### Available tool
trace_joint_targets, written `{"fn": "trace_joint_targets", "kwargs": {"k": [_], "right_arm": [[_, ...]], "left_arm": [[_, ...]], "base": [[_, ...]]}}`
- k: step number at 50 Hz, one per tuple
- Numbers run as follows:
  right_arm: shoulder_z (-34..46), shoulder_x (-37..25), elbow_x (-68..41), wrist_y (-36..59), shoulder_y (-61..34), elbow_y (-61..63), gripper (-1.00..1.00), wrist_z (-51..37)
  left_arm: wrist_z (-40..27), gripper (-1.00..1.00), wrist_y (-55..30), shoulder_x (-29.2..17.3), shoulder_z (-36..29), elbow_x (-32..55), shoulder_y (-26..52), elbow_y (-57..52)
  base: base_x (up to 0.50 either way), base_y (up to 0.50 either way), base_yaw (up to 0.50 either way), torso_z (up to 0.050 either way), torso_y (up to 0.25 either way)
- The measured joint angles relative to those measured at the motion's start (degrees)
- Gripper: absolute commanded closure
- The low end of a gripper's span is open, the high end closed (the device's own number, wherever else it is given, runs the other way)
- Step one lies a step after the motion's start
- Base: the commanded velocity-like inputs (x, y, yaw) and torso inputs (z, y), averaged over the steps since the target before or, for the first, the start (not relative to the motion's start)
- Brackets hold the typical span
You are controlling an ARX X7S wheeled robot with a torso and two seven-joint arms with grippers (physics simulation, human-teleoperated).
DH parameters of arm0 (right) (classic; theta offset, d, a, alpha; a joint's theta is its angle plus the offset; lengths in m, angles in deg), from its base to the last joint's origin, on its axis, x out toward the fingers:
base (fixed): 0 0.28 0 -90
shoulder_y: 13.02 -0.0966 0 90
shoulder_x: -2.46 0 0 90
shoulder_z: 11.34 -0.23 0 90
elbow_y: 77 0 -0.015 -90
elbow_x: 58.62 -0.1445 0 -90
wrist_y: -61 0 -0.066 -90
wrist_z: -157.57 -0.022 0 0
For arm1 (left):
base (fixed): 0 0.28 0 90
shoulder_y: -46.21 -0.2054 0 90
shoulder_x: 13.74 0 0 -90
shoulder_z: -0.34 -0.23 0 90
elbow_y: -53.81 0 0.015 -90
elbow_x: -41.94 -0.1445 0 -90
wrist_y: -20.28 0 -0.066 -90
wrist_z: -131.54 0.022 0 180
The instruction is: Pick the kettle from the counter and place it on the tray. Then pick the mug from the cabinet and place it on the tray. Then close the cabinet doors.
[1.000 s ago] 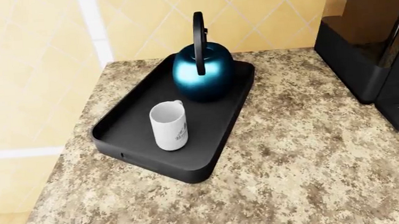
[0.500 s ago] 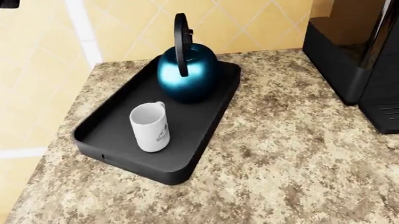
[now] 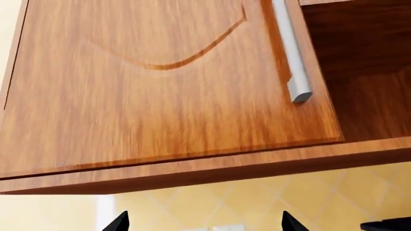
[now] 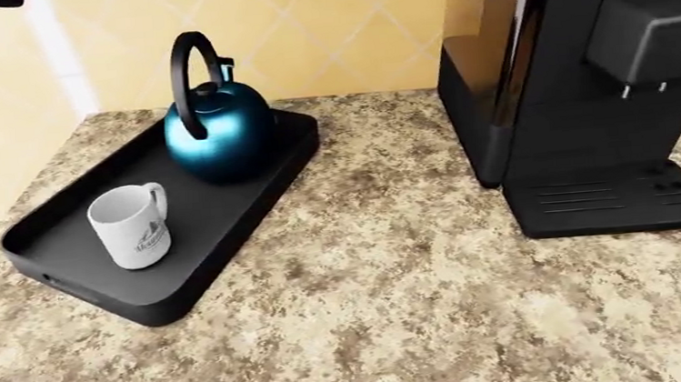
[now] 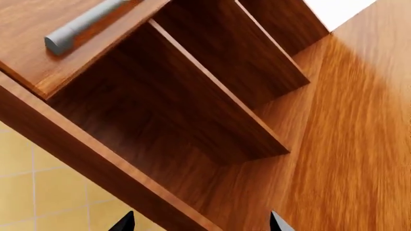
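Kettle: on the tray's far end, placed.
Mug: upright at the tray's near end, placed.
Left gripper: jaws apart below a shut-looking door.
Right gripper: jaws apart, facing the open cabinet, apparently to close it.

We see only the tips of each gripper's fingers; the coffee machine is cut off at the top edge.

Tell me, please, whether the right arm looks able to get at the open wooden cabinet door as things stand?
Probably yes. In the right wrist view the open claw points up at the open wooden cabinet door beside the bare wooden shelves, and nothing shows between them. How far it must travel cannot be told.
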Motion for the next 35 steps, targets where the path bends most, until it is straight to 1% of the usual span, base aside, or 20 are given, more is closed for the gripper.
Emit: {"fn": "trace_joint_targets", "kwargs": {"k": [4,13,18,27,35], "right_arm": [[-5.1,1.7,-1.3,2.3,3.7,0.2,-1.0,-0.7],[-21.0,8.0,-4.3,10.9,15.8,0.5,-1.0,-1.5],[-27.5,10.9,-5.4,14.7,20.8,0.5,-1.0,-1.7],[-33.3,13.8,-6.1,18.2,25.4,0.6,-1.0,-1.9],[-35.5,15.2,-6.4,19.4,27.0,0.6,-1.0,-2.0]], "left_arm": [[0.0,-1.0,0.1,-0.1,0.0,-0.2,-0.1,0.0],[0.2,-1.0,0.3,-0.2,-0.2,-0.6,-0.5,0.1],[0.2,-1.0,0.4,-0.3,-0.3,-0.8,-0.6,0.1],[0.3,-1.0,0.6,-0.4,-0.6,-1.1,-0.7,0.2],[0.3,-1.0,0.7,-0.6,-0.7,-1.3,-0.7,0.3]], "base": [[0.0,-0.26,0.0,0.0,0.0],[-0.05,-0.32,0.0,0.0,0.0],[-0.11,-0.36,0.0,0.0,0.0],[-0.2,-0.29,0.0,0.0,0.0],[-0.07,-0.48,0.0,0.0,0.0]]}}
